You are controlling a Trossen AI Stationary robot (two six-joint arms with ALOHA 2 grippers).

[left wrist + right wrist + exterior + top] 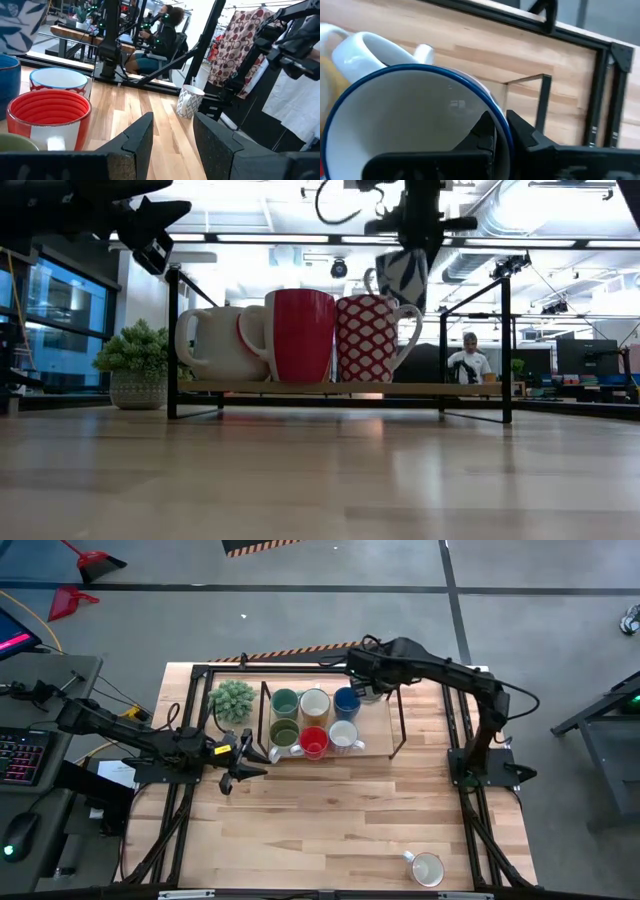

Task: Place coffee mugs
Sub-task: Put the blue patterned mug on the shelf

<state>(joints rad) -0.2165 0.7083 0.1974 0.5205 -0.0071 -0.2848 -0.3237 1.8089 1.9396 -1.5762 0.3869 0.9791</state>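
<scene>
Holding a blue-rimmed mug (415,125) clamped by its rim, your right gripper (372,688) hangs over the rack (397,725) — lower it beside the blue mug (347,702); left gripper (243,762) waits, fingers parted.

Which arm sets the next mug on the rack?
Right. The right gripper already pinches the rim of a white, blue-rimmed ceramic mug, held above the low wooden rack beside the blue mug. The left gripper is empty, jaws open, off the rack's left end.
</scene>
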